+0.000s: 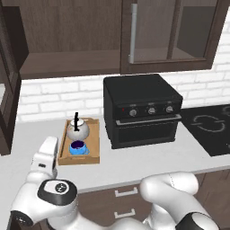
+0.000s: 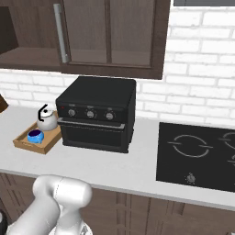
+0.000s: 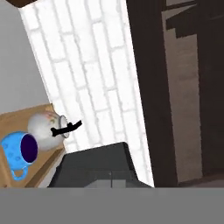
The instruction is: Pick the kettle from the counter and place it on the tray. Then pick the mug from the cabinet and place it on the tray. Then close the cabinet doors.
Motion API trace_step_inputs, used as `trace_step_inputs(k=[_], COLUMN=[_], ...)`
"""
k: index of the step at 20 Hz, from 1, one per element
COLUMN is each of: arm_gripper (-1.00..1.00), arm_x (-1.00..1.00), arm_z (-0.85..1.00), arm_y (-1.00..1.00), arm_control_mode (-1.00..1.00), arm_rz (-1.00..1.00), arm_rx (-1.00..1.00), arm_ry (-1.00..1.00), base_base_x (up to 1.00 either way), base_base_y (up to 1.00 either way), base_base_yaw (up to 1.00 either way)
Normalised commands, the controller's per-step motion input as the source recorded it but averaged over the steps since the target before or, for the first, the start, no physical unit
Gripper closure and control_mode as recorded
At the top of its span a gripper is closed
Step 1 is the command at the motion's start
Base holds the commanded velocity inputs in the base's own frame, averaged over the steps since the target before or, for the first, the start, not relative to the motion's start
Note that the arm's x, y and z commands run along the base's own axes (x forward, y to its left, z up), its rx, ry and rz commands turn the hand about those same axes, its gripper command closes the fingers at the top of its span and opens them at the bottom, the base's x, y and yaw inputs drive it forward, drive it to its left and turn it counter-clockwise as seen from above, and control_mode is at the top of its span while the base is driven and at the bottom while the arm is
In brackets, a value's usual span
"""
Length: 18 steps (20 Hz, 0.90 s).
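Nearest to us, our white arm [image 1: 54, 188] rises low in front of the worktop [image 1: 134, 161]; we judge its end effector clenched on nothing, since both items to be carried already rest elsewhere.

Cabinet [image 1: 67, 49]: dark brown, wall-mounted above the white brick. The left half shows a bare shelf; one door [image 1: 9, 90] hangs swung out at the far left edge, and another door [image 1: 170, 36], with a silver bar handle [image 1: 133, 33], covers the right half.

Oven [image 1: 141, 110]: black box with three knobs, standing on the worktop just right of the tray.

Hob [image 2: 197, 156]: black, set flush into the worktop, well apart from the tray.

Tray [image 1: 94, 134]: light wood, on the worktop below the open shelf.

Kettle [image 1: 77, 129]: silvery, upright at the back of the tray.

Mug [image 1: 78, 148]: blue, at the front of the tray, just beside the kettle.

Step in hand, by our reckoning: closing the doors, both placements being done. Next move calls for lifting the arm to the swung-out door and pushing it shut. Kettle and oven stand below that path and deserve a wide berth.
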Motion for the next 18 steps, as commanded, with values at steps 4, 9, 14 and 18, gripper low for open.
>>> trace_step_inputs(k=[4,9,14,18], arm_gripper=[1.00,1.00,1.00,1.00], arm_x=[0.01,-0.05,0.00,0.17], arm_z=[-0.04,-0.05,0.05,0.20], arm_y=[0.55,0.36,0.45,0.53], arm_control_mode=[-1.00,-1.00,-1.00,-1.00], arm_rz=[0.09,0.00,0.00,0.05], arm_rx=[-0.40,-0.24,-0.25,-0.22], arm_ry=[0.01,-0.08,-0.12,-0.21], base_base_x=[0.00,0.00,0.00,0.00], base_base_y=[0.00,0.00,0.00,0.00], base_base_yaw=[0.00,0.00,0.00,0.00])
